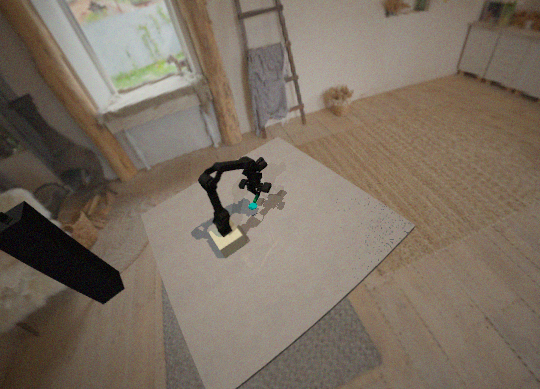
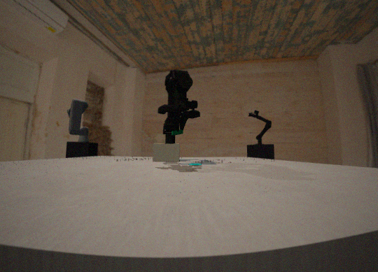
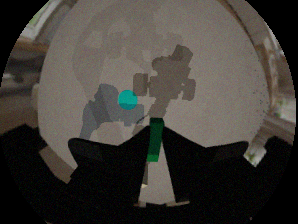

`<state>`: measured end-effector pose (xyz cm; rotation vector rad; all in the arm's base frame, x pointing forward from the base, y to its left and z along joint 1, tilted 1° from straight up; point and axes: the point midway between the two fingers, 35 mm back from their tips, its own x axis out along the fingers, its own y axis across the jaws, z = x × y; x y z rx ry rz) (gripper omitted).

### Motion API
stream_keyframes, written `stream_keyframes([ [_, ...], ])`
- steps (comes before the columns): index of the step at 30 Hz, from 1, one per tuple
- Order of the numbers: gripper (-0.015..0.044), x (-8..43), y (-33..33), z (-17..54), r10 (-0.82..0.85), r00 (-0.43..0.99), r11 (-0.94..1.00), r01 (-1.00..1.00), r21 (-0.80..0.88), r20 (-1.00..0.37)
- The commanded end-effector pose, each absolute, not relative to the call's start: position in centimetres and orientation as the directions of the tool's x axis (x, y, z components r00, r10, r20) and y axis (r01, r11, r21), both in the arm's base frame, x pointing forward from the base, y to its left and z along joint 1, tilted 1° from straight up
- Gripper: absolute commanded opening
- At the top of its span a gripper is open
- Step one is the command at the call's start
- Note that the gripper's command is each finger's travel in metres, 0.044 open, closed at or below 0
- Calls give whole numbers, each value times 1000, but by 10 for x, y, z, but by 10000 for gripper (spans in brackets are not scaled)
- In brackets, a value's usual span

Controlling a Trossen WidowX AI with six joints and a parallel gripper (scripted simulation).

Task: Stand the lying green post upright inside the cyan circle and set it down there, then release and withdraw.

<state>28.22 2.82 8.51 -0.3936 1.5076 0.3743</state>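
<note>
The green post point(image 1: 256, 200) point(image 2: 178, 132) point(image 3: 156, 140) is held in the air between the fingertips. It looks closer to level than upright in the exterior view; its exact tilt is hard to tell. My gripper point(image 1: 257, 197) point(image 2: 175, 131) point(image 3: 156, 129) is shut on the post, well above the table, fingers pointing down. The cyan circle point(image 1: 253, 206) point(image 2: 195, 164) point(image 3: 128, 100) lies flat on the table. In the wrist view it is ahead and left of the post, with a shadow over its lower part. The fingers hide part of the post.
The pale base block point(image 1: 227, 241) point(image 2: 166, 152) of the arm stands on the table point(image 1: 310, 243) point(image 2: 189, 212), near the circle. A black slanted block point(image 1: 60, 255) shows at the left of the top view. Two other arms stand on black pedestals point(image 2: 82, 149) point(image 2: 260, 152) in the background.
</note>
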Motion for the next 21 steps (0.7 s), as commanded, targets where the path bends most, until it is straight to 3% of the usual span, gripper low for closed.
stream_keyframes([
  [1,22,280,39,86,-7,29,835,-550,-22,-1000],
  [21,22,263,93,88,-3,28,538,-842,-25,-1000],
])
